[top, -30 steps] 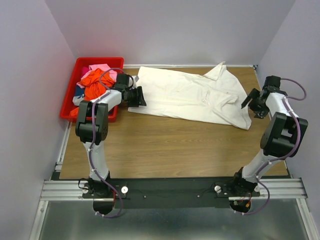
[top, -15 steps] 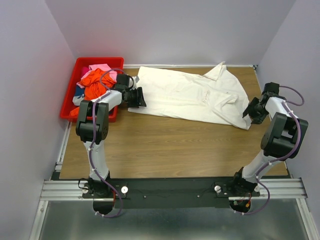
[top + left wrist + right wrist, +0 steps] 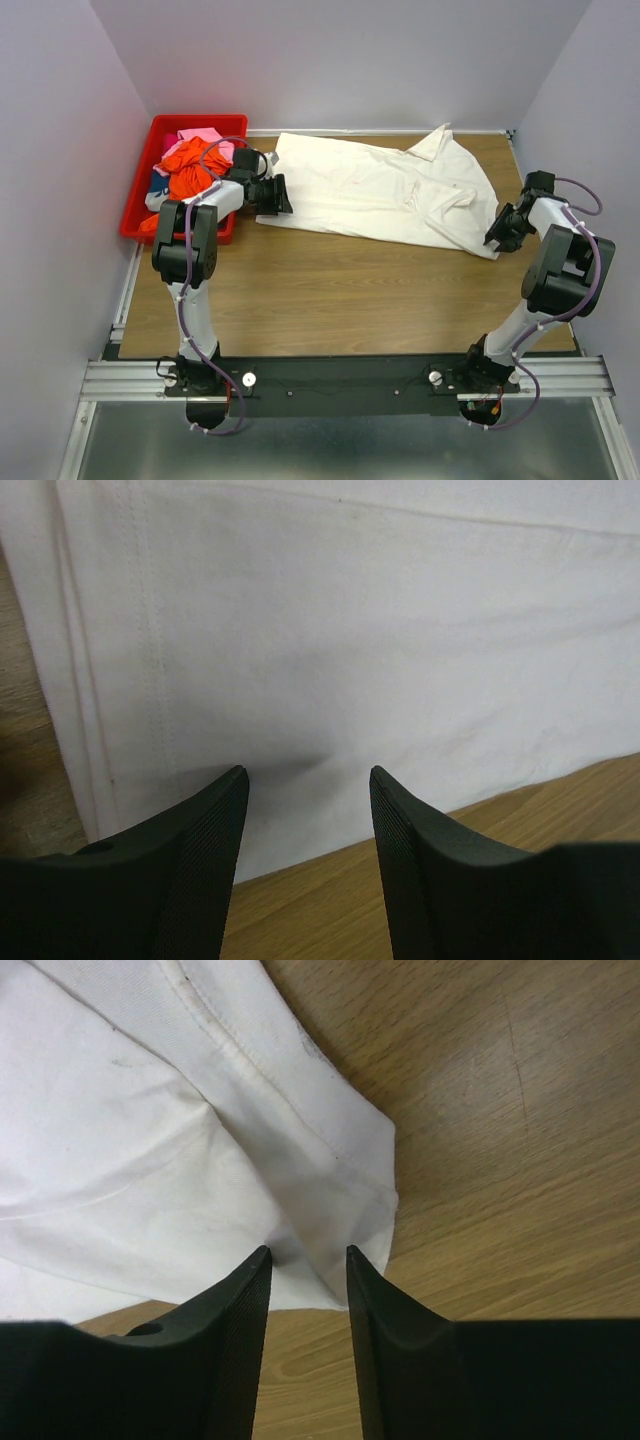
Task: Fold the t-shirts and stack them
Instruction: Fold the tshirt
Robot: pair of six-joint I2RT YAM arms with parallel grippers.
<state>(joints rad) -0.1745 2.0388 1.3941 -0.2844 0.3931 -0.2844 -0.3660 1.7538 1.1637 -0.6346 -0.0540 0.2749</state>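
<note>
1. The table (image 3: 330, 290) carries the white t-shirt (image 3: 370, 190), which is spread flat between the two grippers. It lies ahead of each claw.
2. The red bin (image 3: 138, 205) sits behind the left gripper (image 3: 277, 195). It holds the other t-shirts (image 3: 185, 165), which are bunched and unfolded.
3. Left gripper: the jaws stand wide apart, low over the stitched side hem (image 3: 150, 650). Nothing is held.
4. Right gripper (image 3: 497, 230): the jaws stand narrowly apart and straddle the near corner (image 3: 350, 1190) of the shirt. Cloth fills the gap. The views do not show whether it is actually pinched.

Procedure (judgement): the step in hand is straightening the near right corner of the shirt with the right gripper, before the first fold.
- Pinch the right corner through all layers, close behind the seam, so that it cannot slip out.
- For the fold afterwards, lower the left jaws astride the hem edge before shutting them. A grip taken on top of flat cloth will slide.
- Then lift both ends evenly.
</note>
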